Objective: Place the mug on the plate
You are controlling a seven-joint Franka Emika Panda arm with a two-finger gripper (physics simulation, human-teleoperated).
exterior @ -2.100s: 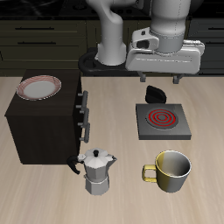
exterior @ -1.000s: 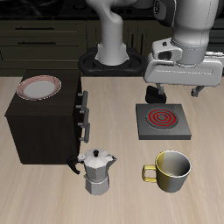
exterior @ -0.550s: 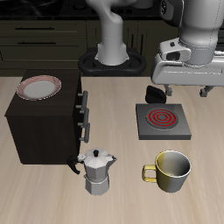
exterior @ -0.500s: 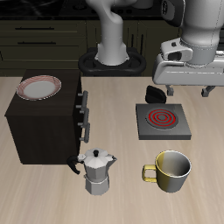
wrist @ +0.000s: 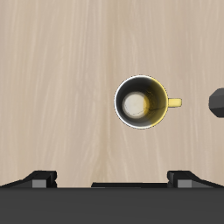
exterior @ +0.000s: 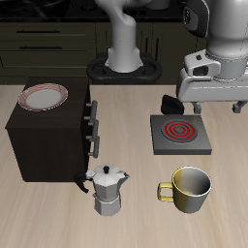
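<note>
The mug (exterior: 189, 189), pale with olive-yellow on the handle side, inside and out, and a yellow handle, stands upright near the table's front edge, beside the moka pot. In the wrist view the mug (wrist: 142, 101) shows from straight above and is empty. The plate (exterior: 45, 95), white with a pink-red rim, lies on top of a dark cabinet (exterior: 44, 145). My gripper (exterior: 210, 108) hangs open and empty high over the hob, well above the mug; its fingertips (wrist: 41, 178) show spread wide in the wrist view.
A silver moka pot (exterior: 108, 189) stands beside the mug. A grey hob with a red coil (exterior: 178, 134) lies behind the mug, with a small black object (exterior: 171, 102) behind it. A dark shape (wrist: 219, 101) shows beside the mug's handle.
My gripper has moved sideways away from the cabinet, across to above the hob and mug. It stays open. The mug, plate and moka pot have not moved.
</note>
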